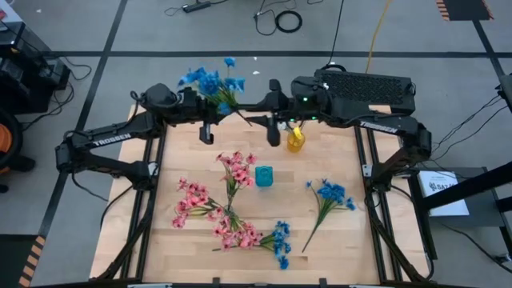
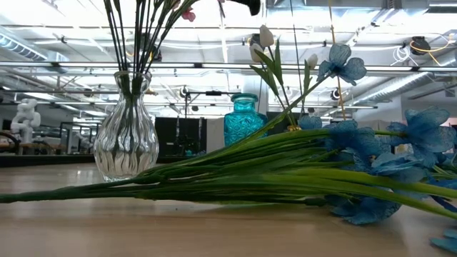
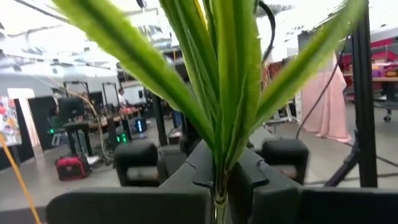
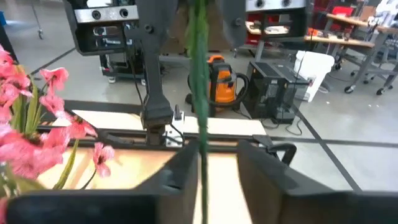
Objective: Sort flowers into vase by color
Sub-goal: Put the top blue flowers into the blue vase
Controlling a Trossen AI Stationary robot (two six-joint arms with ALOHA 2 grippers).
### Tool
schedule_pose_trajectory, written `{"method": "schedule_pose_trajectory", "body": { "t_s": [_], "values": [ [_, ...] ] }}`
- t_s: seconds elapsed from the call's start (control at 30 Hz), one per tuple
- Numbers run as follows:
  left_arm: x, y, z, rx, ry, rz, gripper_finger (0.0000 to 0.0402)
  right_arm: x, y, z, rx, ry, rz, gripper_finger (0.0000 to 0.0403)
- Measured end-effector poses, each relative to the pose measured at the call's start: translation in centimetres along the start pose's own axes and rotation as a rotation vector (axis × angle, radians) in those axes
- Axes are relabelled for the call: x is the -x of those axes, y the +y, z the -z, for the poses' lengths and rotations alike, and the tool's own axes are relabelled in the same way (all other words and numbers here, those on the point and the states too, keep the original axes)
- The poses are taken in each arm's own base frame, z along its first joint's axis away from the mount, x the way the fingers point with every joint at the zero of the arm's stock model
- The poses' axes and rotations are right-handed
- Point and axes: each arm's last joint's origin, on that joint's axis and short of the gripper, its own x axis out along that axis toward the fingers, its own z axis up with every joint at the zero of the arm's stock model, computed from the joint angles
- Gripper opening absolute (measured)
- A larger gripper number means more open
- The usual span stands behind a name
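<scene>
Blue flower spray [image 1: 212, 82] held mid-air at counter's [image 1: 336, 240] far edge; left gripper [image 3: 219, 186] jaws clamped on its stem, right gripper [image 4: 208, 177] jaws parted around it. Release right fully before left carries it to a vase.

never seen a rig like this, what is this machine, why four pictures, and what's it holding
It is a robot with two dark arms at a wooden table. One picture looks down from above, one looks level across the tabletop, and two come from cameras on the wrists. Pink sprays and blue sprays lie on the table, near a teal vase, a yellow vase and a clear vase. The left gripper is shut on a raised blue spray. The right gripper stands open around its stem.
</scene>
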Motion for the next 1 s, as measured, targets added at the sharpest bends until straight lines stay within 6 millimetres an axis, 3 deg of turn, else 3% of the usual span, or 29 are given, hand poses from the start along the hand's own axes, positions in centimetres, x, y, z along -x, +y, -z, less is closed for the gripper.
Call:
{"method": "schedule_pose_trajectory", "body": {
  "t_s": [0.23,0.47,0.57,0.7,1.0],
  "values": [
    [1.8,0.1,-1.6,-0.007,-0.007,-0.028,0.0033,5.0,0.7,-1.3,0.006,0.097,0.040,0.0191],
    [4.0,0.9,-3.1,-0.046,-0.011,-0.110,0.0034,11.0,2.5,-1.4,-0.058,0.247,0.006,0.0214],
    [5.2,1.5,-3.2,-0.062,-0.017,-0.159,0.0035,12.4,3.8,-0.4,-0.076,0.255,-0.031,0.0211],
    [5.8,2.1,-1.1,0.004,0.034,-0.179,0.0035,13.6,5.5,1.7,-0.080,0.227,-0.085,0.0205],
    [6.6,2.3,2.7,0.064,-0.001,-0.194,0.0036,14.2,7.7,7.4,-0.087,0.155,-0.156,0.0191]
  ]
}}
